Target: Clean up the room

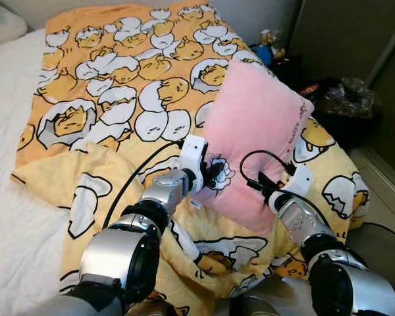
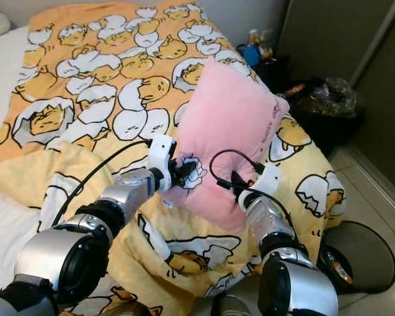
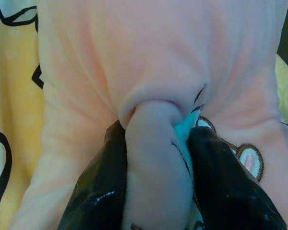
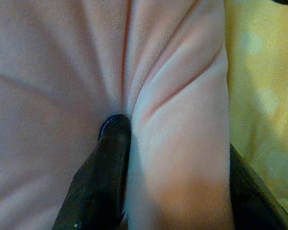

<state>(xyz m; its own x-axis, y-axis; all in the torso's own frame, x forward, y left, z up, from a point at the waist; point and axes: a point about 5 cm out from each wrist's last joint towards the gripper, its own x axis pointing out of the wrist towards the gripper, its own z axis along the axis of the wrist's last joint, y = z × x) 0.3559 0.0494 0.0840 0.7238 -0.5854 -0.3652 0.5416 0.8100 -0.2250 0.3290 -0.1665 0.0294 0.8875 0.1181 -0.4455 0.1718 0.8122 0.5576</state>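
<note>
Both grippers pinch the near end of the pink pillow point(image 1: 253, 131), which tilts up above the yellow egg-print blanket point(image 1: 112, 85) on the bed. The left gripper point(image 1: 216, 174) has its 2 black fingers point(image 3: 98, 187) squeezed on a fold at the pillow's near left edge, by a small embroidered figure. The right gripper point(image 1: 262, 184) clamps a fold at its near right edge. Farther right, a black bin point(image 2: 365, 253) stands on the floor.

The left gripper point(image 3: 156, 182) pinches a fold of the pink pillow point(image 3: 149, 62) between its black fingers point(image 3: 98, 187). Yellow blanket point(image 3: 14, 91) lies beside the pillow.
</note>
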